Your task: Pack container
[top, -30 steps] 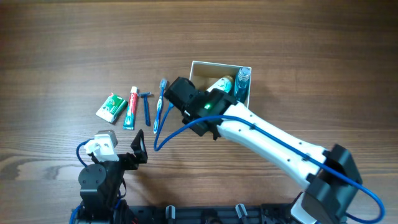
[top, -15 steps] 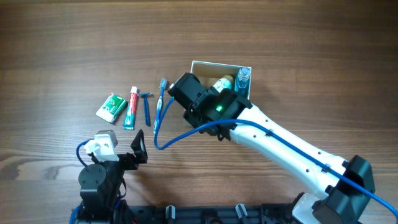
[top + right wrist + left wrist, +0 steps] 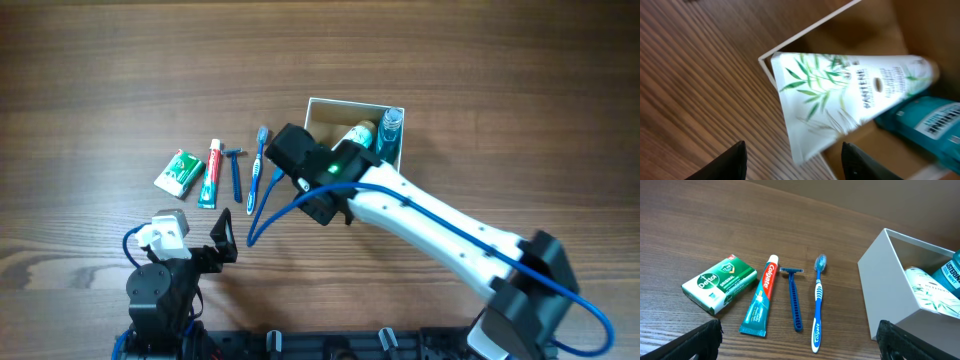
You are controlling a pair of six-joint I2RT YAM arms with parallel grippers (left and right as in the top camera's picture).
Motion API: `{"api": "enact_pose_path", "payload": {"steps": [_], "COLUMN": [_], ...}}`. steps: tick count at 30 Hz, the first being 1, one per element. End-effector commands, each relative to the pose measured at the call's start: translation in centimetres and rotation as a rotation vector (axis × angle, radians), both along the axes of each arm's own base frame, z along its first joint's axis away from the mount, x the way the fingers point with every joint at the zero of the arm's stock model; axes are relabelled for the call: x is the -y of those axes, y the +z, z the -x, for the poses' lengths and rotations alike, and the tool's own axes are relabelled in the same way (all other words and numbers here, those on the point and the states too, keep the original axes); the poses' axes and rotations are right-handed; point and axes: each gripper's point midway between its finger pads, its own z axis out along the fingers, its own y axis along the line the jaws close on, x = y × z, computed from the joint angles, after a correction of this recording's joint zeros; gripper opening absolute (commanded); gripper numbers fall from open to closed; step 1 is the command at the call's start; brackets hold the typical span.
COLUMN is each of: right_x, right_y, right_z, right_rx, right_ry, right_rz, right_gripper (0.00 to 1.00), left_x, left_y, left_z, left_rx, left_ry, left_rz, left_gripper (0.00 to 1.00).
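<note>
The container [image 3: 345,103], a white-walled box with a brown inside, stands right of centre. In it lie a white leaf-printed tube [image 3: 840,90] and a blue mouthwash bottle [image 3: 925,120]. The tube's crimped end hangs over the container's wall [image 3: 805,35]. My right gripper [image 3: 795,167] hovers open over that end and touches nothing; from overhead the right gripper [image 3: 288,150] is at the container's left side. The left gripper [image 3: 800,350] stands open and empty, near the table's front edge [image 3: 222,240]. The container's wall [image 3: 880,280] also shows in the left wrist view.
Left of the container, in a row, lie a green soap box [image 3: 179,171], a toothpaste tube [image 3: 209,172], a blue razor [image 3: 236,170] and a blue toothbrush [image 3: 258,165]. The right arm's blue cable [image 3: 262,215] loops low beside the toothbrush.
The right gripper has opened. The right arm swung toward the box and back. The left arm has not moved.
</note>
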Motion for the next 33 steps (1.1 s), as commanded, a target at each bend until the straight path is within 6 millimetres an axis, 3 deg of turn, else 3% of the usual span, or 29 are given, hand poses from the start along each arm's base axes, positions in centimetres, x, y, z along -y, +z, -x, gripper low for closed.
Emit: {"api": "enact_pose_path", "payload": {"steps": [1,4,11,20,26,33], "right_x": [0.2,0.7,0.8,1.9,2.0,1.8], "right_y": [-2.0,-2.4,-2.3,-1.3,-0.9,2.3], "right_z": [-0.6,-1.3,-2.4,-4.5,-4.7,-5.7], "right_rx": [-0.011,0.014,0.035,0.166,0.184,0.282], "right_ry": [-0.006,-0.043,-0.093,-0.159,-0.162,-0.187], "right_rz": [0.059,0.084,0.057,0.108,0.104,0.037], "right_gripper": [0.57,0.50,0.04,0.04,0.04,0.04], "left_x": [0.2,0.2,0.2,0.2,0.2,0.2], "left_y": [-0.3,-0.3,-0.3,-0.3,-0.3,-0.3], "left_z": [0.0,0.0,0.0,0.0,0.0,0.0], "left_rx": [-0.001,-0.001,-0.001,-0.001,-0.001,-0.001], "left_ry": [-0.017,-0.017,-0.018,-0.017,-0.017,-0.017], "left_rz": [0.000,0.000,0.000,0.000,0.000,0.000], "left_gripper": [1.00,1.00,1.00,1.00,1.00,1.00]}}
